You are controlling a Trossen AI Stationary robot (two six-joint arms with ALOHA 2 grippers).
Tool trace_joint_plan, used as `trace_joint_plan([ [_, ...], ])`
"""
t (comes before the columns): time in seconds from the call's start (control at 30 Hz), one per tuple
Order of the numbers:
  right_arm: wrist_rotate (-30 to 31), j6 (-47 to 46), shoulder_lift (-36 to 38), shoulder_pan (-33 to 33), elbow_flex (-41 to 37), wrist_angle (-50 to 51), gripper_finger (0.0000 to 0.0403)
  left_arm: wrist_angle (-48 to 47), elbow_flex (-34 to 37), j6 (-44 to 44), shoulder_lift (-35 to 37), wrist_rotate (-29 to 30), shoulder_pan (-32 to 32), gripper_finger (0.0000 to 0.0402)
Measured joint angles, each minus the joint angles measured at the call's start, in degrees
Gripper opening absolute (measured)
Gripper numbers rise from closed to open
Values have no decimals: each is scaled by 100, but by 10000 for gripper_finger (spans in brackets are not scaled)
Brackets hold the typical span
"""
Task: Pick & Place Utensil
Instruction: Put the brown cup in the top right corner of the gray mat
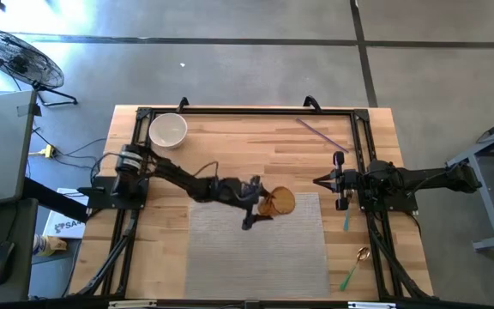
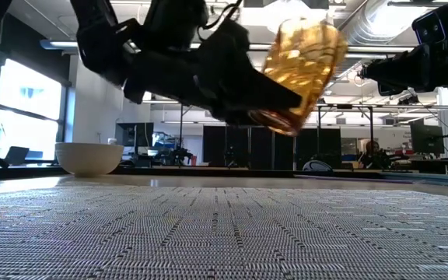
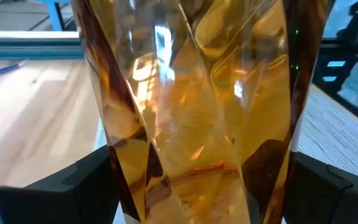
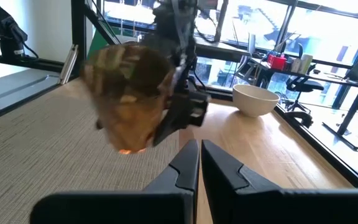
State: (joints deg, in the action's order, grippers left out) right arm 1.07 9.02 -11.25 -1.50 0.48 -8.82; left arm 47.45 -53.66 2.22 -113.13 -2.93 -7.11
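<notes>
An amber faceted glass (image 1: 278, 202) hangs above the grey woven mat (image 1: 256, 257) near the table's middle, with my left gripper (image 1: 262, 204) shut on it. In the low view the glass (image 2: 298, 70) is tilted and clear of the mat. It fills the left wrist view (image 3: 191, 112). Utensils lie on the right side of the table: a purple one (image 1: 320, 135) on the wood at the far right, a teal one (image 1: 347, 216), a gold spoon (image 1: 363, 254) and a green one (image 1: 347, 279). My right gripper (image 1: 320, 181) waits shut at the right edge, holding nothing. My left gripper pinches the glass between its two fingers, one finger (image 3: 73, 186) on each of two opposite sides of the glass (image 3: 120, 168). The fingers reach in from the table's left, nearly level. The glass is lifted clear of the mat and tilted, its upper end leaning toward the right.
A white bowl (image 1: 168, 130) stands on the wood at the far left. A black frame (image 1: 247, 112) runs around the table's working area. The mat's near half lies bare below the glass.
</notes>
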Motion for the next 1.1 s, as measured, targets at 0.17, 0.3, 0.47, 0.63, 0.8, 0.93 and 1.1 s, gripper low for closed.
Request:
trace_joint_plan([
  [0.17, 0, 0, -63, 0, 1, -5, 12, -20, -399, 174, -557, 612, -251, 330],
  [0.3, 0, 0, -74, 0, 1, 0, 12, -4, -647, 324, -883, 938, -315, 330],
  [0.47, 2, 31, -89, 1, 0, 3, 12, 115, -808, 669, -1216, 995, -306, 330],
  [0.63, 2, 436, -85, 0, 0, -48, 12, 193, -878, 719, -1348, 1082, -305, 330],
  [0.8, 1, 16, -105, 2, 2, -138, 12, 121, -876, 711, -1352, 1149, -304, 330],
  [0.93, -8, -780, -105, 2, 2, -393, 12, -4, -858, 710, -1352, 1240, -304, 330],
  [1.1, -4, -1168, -105, 2, 1, -501, 12, -34, -858, 616, -1350, 1401, -306, 330],
])
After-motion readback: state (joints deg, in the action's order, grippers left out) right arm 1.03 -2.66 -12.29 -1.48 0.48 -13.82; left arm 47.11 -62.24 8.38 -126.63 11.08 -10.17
